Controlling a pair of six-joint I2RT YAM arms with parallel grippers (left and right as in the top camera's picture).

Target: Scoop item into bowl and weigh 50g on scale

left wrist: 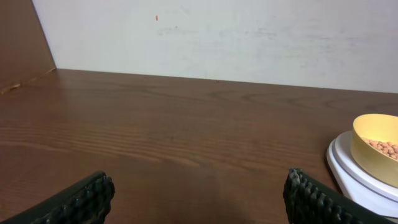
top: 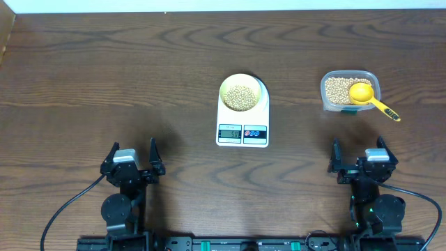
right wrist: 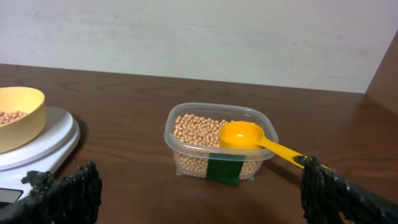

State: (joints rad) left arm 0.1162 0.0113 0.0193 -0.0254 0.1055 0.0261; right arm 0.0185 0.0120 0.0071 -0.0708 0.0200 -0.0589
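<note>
The pale yellow-green bowl (top: 241,93) stands on the white scale (top: 242,129) at the table's middle, with tan beans (top: 241,97) inside it. In the left wrist view the bowl (left wrist: 375,149) and scale (left wrist: 357,174) sit at the right edge; in the right wrist view the bowl (right wrist: 18,116) and scale (right wrist: 46,147) show at the left. More beans (right wrist: 198,130) fill a clear tub (top: 349,91), where a yellow scoop (top: 371,100) rests. My left gripper (top: 134,158) and right gripper (top: 357,155) both stand open and empty near the front edge, well short of everything.
The tub (right wrist: 217,140) carries a green label on its near side, and the scoop's handle (right wrist: 283,151) juts out over its right rim. A pale wall runs along the table's far edge. Cables trail from both grippers at the front.
</note>
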